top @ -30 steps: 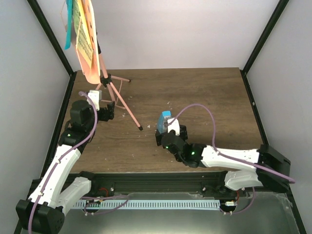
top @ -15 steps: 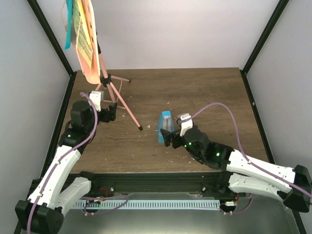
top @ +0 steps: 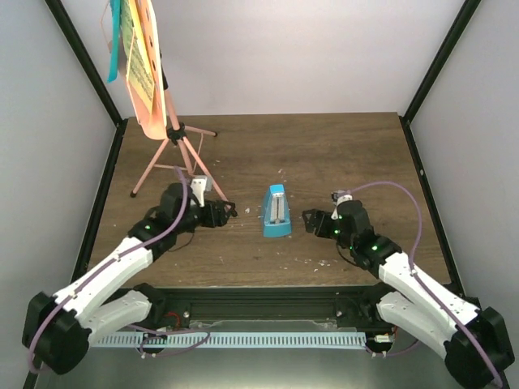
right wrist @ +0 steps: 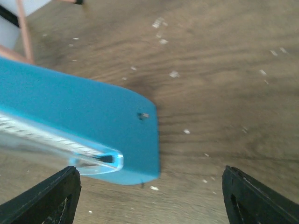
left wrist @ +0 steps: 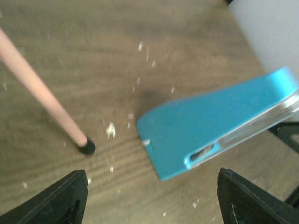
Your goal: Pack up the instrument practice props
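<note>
**Metronome released; both claws repositioned beside it.**

The small blue wedge metronome with clear cover (top: 276, 211) now rests unheld near the middle of the dark wood tabletop (top: 340, 154). The right claw (top: 310, 220) has let go of it and backed off just to its right. The left claw (top: 224, 213) has swung in from the salmon-pink tripod music stand (top: 173, 134). Both claws are spread wide and empty. This looks like a re-grip, and nothing appears packed yet.
</note>
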